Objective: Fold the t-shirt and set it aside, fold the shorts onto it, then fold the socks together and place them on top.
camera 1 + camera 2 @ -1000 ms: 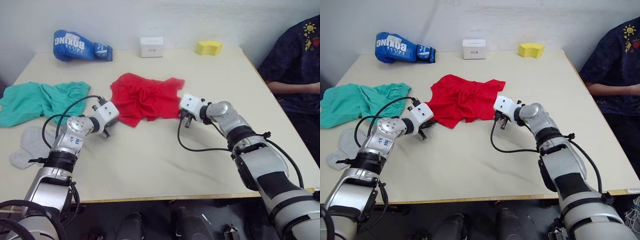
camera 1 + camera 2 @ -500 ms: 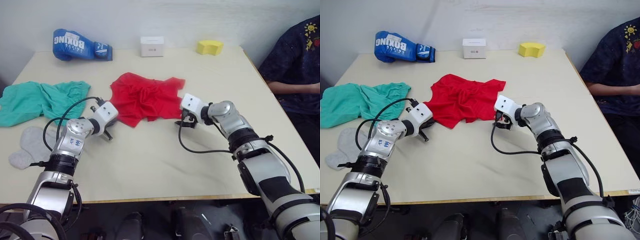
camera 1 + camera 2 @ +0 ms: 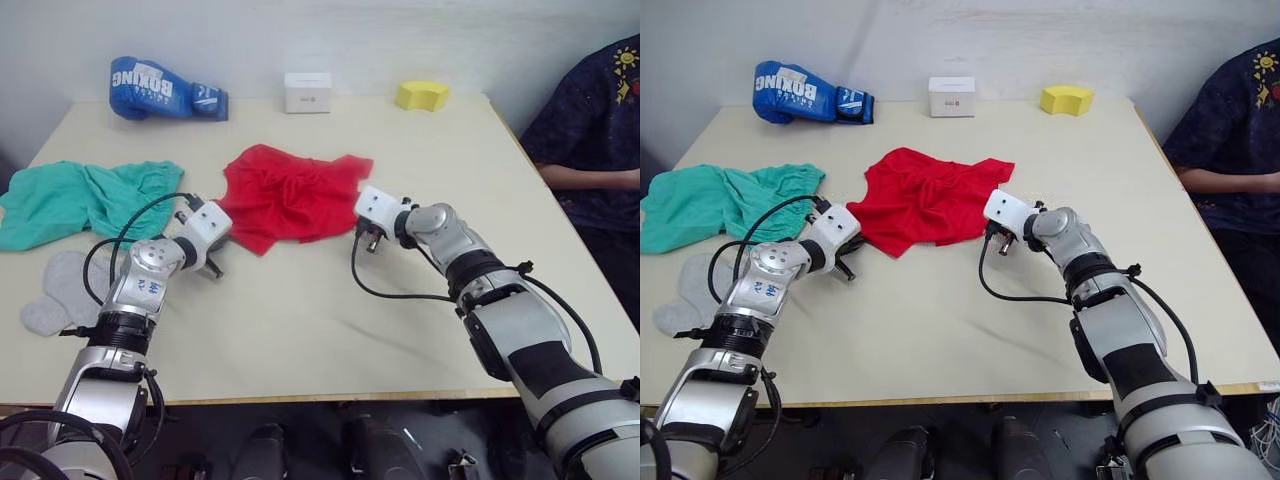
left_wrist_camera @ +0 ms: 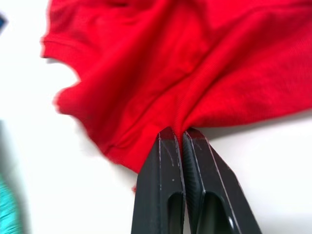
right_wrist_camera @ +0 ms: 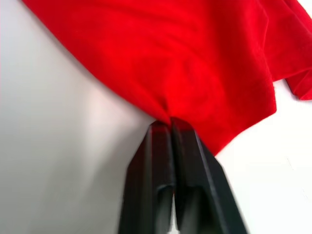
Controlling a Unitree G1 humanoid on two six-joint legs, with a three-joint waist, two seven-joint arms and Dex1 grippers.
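The red t-shirt (image 3: 290, 195) lies crumpled in the middle of the table. My left gripper (image 4: 181, 132) is shut on the shirt's near left edge, with cloth pinched between its black fingers (image 4: 163, 161). My right gripper (image 5: 169, 123) is shut on the shirt's near right edge. In the head views the left gripper (image 3: 213, 262) and right gripper (image 3: 368, 240) sit at either side of the shirt. The teal-green shorts (image 3: 85, 198) lie bunched at the far left. The light grey socks (image 3: 55, 290) rest near the left front edge.
A blue boxing glove (image 3: 160, 88), a small white box (image 3: 307, 91) and a yellow block (image 3: 420, 95) stand along the table's back edge. A person in a dark shirt (image 3: 600, 120) sits at the right side. Black cables loop from both wrists.
The right gripper has drawn in slightly to the left along the shirt's edge. The left gripper stays at the shirt's near left edge. The shirt has barely shifted.
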